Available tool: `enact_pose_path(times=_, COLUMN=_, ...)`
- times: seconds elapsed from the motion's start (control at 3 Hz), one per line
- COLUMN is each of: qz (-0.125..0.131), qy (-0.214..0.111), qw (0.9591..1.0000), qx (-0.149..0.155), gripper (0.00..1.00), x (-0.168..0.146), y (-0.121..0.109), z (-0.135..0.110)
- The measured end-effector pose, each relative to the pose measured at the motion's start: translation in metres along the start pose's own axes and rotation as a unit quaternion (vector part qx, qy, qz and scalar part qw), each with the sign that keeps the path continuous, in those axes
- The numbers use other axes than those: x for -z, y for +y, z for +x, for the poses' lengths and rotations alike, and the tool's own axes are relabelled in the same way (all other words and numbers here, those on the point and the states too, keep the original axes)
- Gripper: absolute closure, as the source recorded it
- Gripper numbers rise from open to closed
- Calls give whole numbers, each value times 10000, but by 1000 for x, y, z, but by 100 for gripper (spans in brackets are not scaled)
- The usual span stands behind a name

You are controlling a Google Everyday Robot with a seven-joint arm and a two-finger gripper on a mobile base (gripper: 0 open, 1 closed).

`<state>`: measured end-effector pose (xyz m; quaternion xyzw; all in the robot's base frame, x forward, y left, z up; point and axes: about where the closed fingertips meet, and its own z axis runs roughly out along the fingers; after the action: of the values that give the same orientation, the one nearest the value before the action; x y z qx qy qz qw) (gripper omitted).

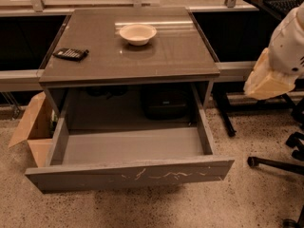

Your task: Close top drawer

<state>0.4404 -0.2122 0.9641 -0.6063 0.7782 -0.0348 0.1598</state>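
Observation:
The top drawer (128,175) is pulled far out of the grey cabinet (128,56). Its flat front panel carries pale squiggly scratches and faces me near the bottom of the camera view. The drawer's inside is bare grey. My gripper is in view. My white arm (289,37) with the tan gripper (265,80) shows at the right edge, to the right of the cabinet and apart from the drawer.
A white bowl (137,33) and a black remote (70,54) lie on the cabinet top. A dark box (166,101) sits in the back of the cabinet opening. An open cardboard box (33,127) stands at the left. Black chair legs (275,163) are at the right.

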Motion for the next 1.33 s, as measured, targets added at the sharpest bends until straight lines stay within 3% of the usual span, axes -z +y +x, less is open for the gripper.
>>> enact_pose_path(times=0.33, qz=-391, qy=-183, qw=9990, qx=76, gripper=37, x=-51, y=13, z=-1)
enact_pose_path(times=0.67, qz=-879, qy=-411, qw=9951, qx=190, gripper=14, x=-101, y=31, z=-8)
enact_pose_path(times=1.0, qz=-1283, qy=-578, qw=9897, qx=265, gripper=25, x=-147, y=55, z=-16)
enact_pose_path(times=1.33, qz=-1461, qy=-625, qw=9870, qx=241, gripper=48, x=-167, y=69, z=-18)
